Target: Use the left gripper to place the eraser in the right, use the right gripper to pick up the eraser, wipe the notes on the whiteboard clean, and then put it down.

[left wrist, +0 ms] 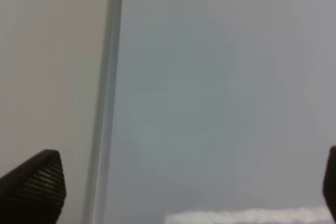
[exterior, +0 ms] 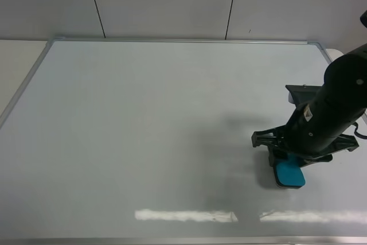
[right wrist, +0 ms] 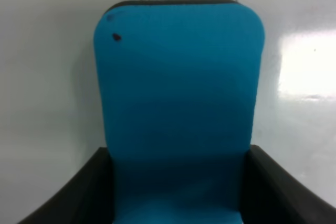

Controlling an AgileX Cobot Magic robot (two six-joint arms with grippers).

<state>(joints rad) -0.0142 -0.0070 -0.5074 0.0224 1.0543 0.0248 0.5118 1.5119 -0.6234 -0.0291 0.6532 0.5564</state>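
The right tool [exterior: 288, 162] is clamped on the eraser [exterior: 289, 174], held flat on the whiteboard [exterior: 143, 136] at 4 o'clock. If released abruptly, the eraser could be dragged aside.

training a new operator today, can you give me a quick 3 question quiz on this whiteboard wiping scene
1. True or false: the right gripper has its jaws shut on the eraser.
2. Where is the eraser on the whiteboard in the overhead view? A) far left corner B) centre C) near right part
3. Fill in: the left gripper has its jaws ____.

Key
1. True: the wrist view shows a black finger on each side of the teal block.
2. C
3. open, with nothing between them; its view shows the board's silver frame. No red marks show on the board in any view.
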